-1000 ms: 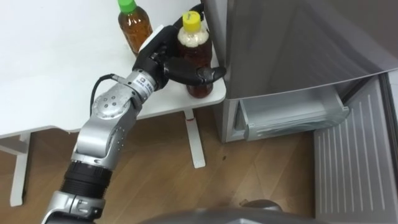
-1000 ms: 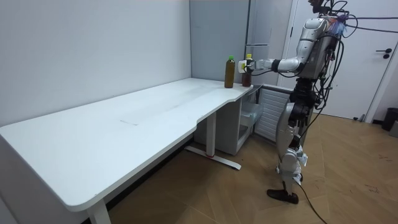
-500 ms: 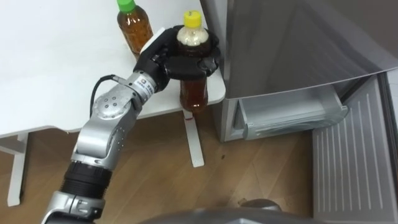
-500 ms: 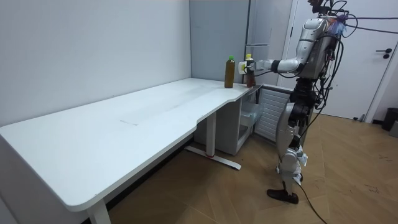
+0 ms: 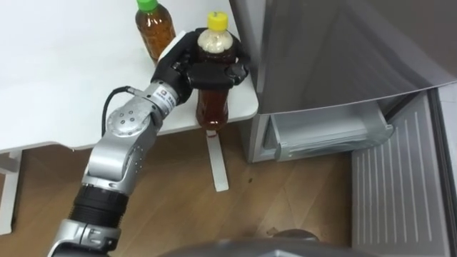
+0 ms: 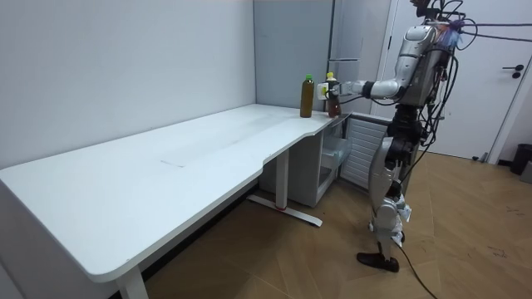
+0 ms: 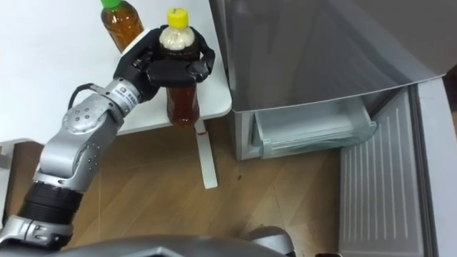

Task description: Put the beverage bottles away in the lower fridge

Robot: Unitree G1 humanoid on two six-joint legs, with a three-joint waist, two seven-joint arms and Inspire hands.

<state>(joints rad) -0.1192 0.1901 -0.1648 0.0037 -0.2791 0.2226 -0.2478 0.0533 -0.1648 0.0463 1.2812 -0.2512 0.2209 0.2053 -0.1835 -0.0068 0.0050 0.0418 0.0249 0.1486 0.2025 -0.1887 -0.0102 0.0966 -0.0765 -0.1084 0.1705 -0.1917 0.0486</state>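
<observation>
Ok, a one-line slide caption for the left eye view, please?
Left hand holds the yellow-capped bottle off the table beside the open lower fridge; the green-capped bottle stands behind.

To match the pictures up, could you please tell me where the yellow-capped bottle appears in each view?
Left eye view: yellow-capped bottle top centre, gripped by the left hand.
Right eye view: top, left of centre.
Room view: upper right, at the outstretched hand.
Shared landmark: green-capped bottle standing just beside it on the table.

bright, even indoor light with soft, faint shadows
</observation>
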